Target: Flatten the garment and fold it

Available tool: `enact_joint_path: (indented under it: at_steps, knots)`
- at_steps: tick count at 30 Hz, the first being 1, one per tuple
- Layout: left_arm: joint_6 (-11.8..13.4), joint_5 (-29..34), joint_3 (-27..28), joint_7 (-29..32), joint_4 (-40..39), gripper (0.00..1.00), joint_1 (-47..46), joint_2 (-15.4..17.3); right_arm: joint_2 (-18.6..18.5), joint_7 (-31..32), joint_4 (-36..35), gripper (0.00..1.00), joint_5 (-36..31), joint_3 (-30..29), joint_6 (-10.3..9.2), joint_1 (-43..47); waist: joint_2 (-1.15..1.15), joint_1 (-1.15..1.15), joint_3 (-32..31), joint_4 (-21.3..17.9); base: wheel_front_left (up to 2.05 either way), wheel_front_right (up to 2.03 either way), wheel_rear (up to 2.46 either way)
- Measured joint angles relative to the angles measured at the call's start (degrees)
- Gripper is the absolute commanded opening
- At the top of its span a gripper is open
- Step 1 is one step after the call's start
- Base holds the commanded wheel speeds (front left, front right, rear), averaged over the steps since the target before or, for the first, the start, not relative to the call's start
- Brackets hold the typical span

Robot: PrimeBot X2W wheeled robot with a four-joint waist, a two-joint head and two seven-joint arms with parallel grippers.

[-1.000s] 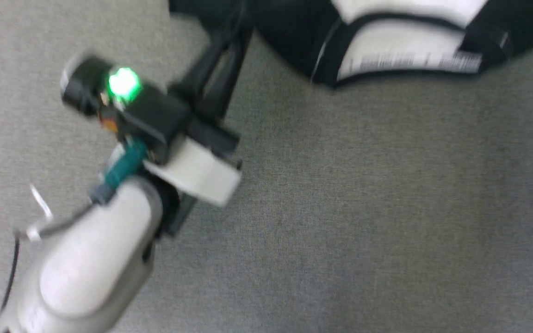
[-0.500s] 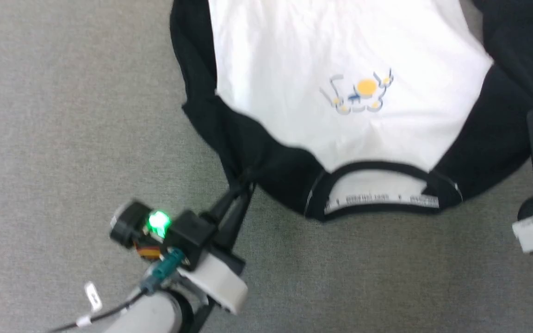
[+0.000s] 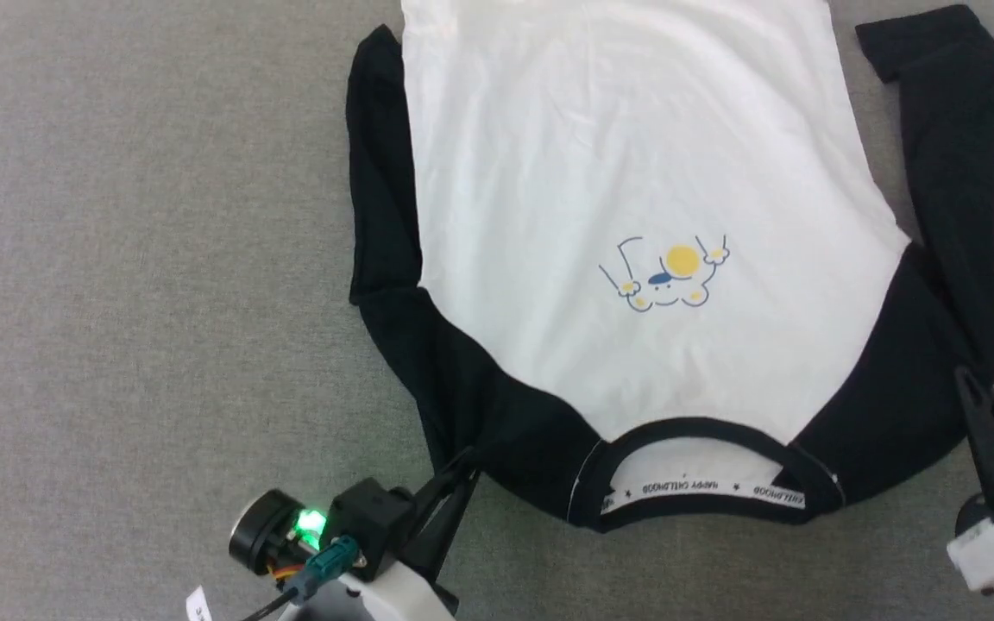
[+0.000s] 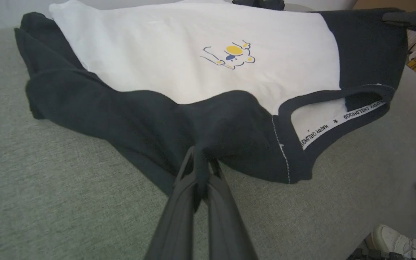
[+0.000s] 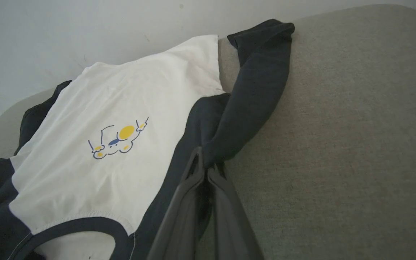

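I have the garment [image 3: 618, 172] lying print-side up on the grey surface [image 3: 117, 259], collar nearest me; left fingers [image 3: 454, 504] pinched tight on black shoulder cloth beside the collar; right fingers [image 3: 989, 431] clamped likewise on the opposite black sleeve.

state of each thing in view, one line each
white long-sleeved fabric shirt with black raglan sleeves: spread print side up, not yet folded, collar towards the robot
left end effector: shut on the shirt's black shoulder
right end effector: shut on the shirt's other black shoulder
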Motion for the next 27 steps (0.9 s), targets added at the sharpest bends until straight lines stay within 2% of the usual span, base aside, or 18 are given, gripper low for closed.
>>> enact_joint_path:
  at_steps: [13,18,27]
  knots:
    - [-0.97,-5.19,-1.24,4.53,-0.73,0.00,5.59,2.76,2.47,6.49,0.03,0.00,0.25,-3.22,0.00,8.16,0.00,0.00,-2.04,-0.32,0.00,0.00,0.00]
    - [-1.20,-5.20,-1.53,4.46,0.46,0.00,5.58,2.43,2.92,6.41,1.36,0.00,-0.59,-3.41,0.00,8.37,0.00,0.00,-2.98,-0.24,0.00,0.00,0.00]
    - [-3.98,-5.95,-2.36,3.60,6.84,0.00,3.09,0.15,2.04,4.61,8.16,0.00,-2.87,-1.20,0.00,6.66,0.00,0.00,-4.47,0.05,0.00,0.00,0.00]
